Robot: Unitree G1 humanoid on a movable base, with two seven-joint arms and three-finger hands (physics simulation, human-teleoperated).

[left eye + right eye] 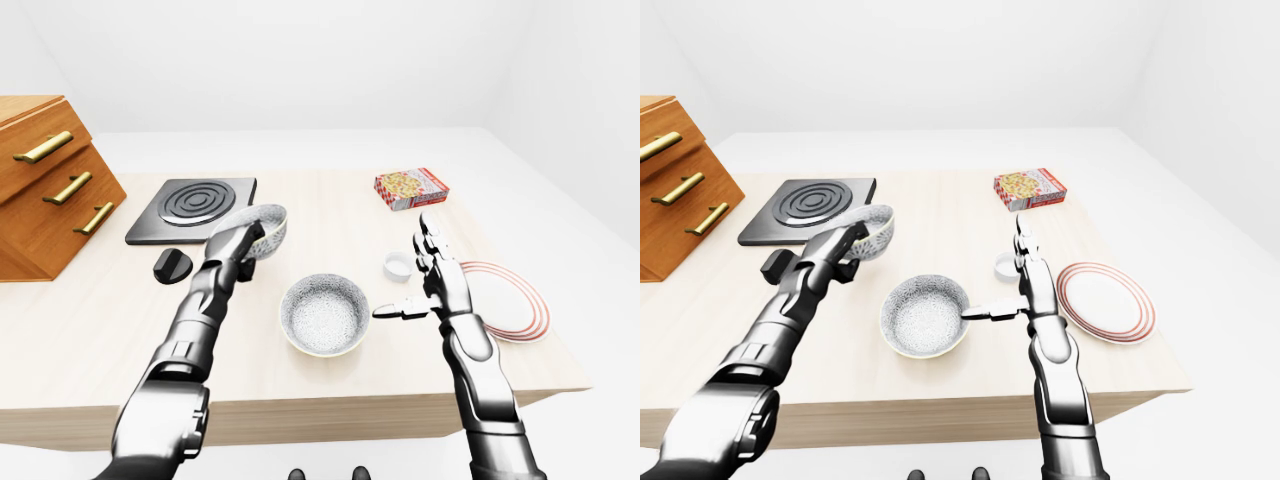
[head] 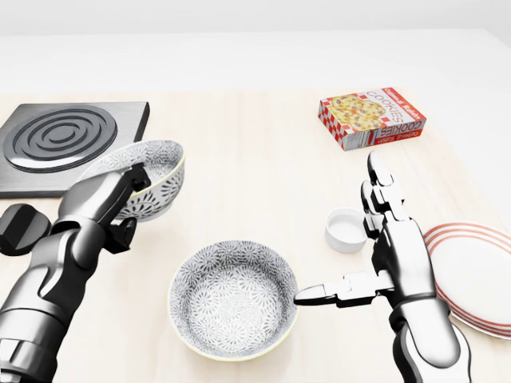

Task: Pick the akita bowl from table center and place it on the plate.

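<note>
**Akita bowl lifted in left hand, plate far right**

My left hand [image 2: 112, 195] fingers clamp the akita bowl [image 2: 144, 187] rim, tilted, raised off the surface [image 2: 255, 152], likely for carrying over a second bowl [image 2: 233, 309] toward the plate [image 2: 471, 275]. Right hand [image 2: 391, 247] empty, fingers spread wide beside a small white cup [image 2: 346, 230]. Eye views add the wooden drawers [image 1: 45, 185]; head view alone reads the cookie box [image 2: 371, 118].

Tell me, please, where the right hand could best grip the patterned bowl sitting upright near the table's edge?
Probably the bowl rim on its right side, nearest the open right hand. It stands upright and open-mouthed, so fingers could pinch the thin wall from above, one inside and the others outside.
</note>
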